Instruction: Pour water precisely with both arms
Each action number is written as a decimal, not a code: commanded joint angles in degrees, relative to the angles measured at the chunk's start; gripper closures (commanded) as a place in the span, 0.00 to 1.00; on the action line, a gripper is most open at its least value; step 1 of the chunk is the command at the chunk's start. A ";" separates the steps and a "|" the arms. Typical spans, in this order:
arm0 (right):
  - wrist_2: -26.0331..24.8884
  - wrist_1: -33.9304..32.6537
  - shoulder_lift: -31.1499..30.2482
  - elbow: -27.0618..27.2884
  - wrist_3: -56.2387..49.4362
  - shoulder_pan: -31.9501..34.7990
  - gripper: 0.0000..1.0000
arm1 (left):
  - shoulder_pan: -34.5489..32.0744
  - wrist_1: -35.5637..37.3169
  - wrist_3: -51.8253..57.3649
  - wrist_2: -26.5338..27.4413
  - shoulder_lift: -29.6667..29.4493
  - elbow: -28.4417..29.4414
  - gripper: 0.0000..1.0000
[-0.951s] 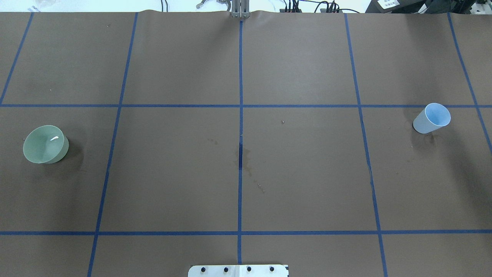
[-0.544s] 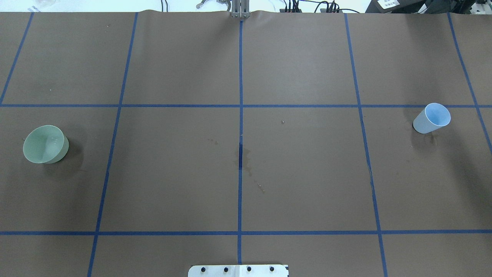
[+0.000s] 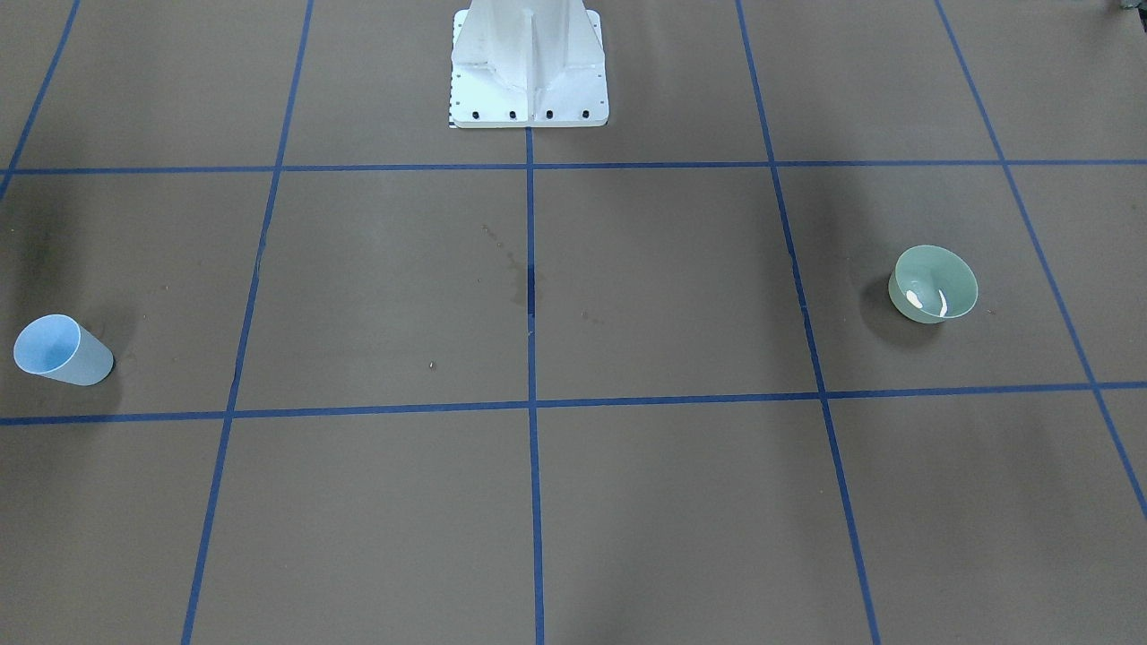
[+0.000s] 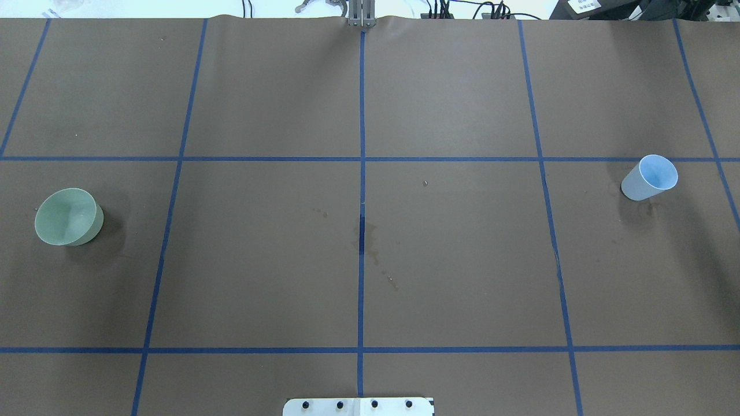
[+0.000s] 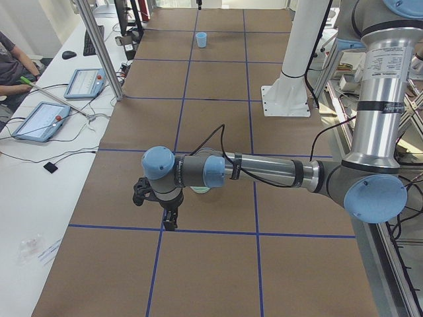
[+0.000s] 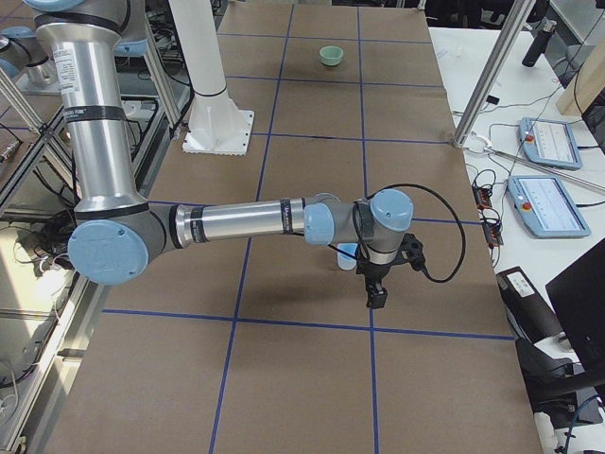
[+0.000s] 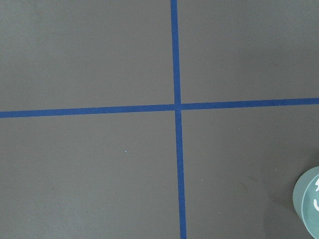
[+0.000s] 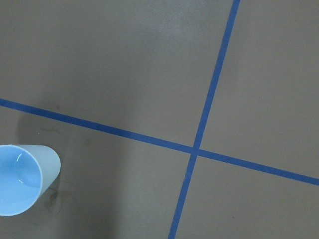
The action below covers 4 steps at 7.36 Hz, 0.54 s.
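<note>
A pale green bowl stands at the table's left; white glints on the water show inside it. Its rim also shows at the left wrist view's right edge. A light blue cup stands at the right, and also shows in the right wrist view; I cannot tell whether it holds water. My left gripper hangs above the table beside the bowl. My right gripper hangs beside the cup. Both grippers show in side views only, so I cannot tell whether they are open or shut.
Blue tape lines divide the brown table cover into squares. The white pedestal stands at the robot's edge. Dried stains mark the centre. Operator desks with tablets and a seated person line the far side.
The white glint inside the green bowl has faded in the overhead view. The bowl and the cup have not moved.
</note>
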 commanded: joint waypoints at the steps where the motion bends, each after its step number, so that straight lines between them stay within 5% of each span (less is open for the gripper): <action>1: 0.12 0.02 -1.45 0.93 0.12 0.08 0.01 | 0.03 -0.20 -0.02 -0.25 0.08 -0.19 0.00; 4: 0.29 -0.07 -1.55 0.84 0.74 0.08 0.01 | 0.03 -0.19 -0.02 -0.69 0.08 -1.33 0.00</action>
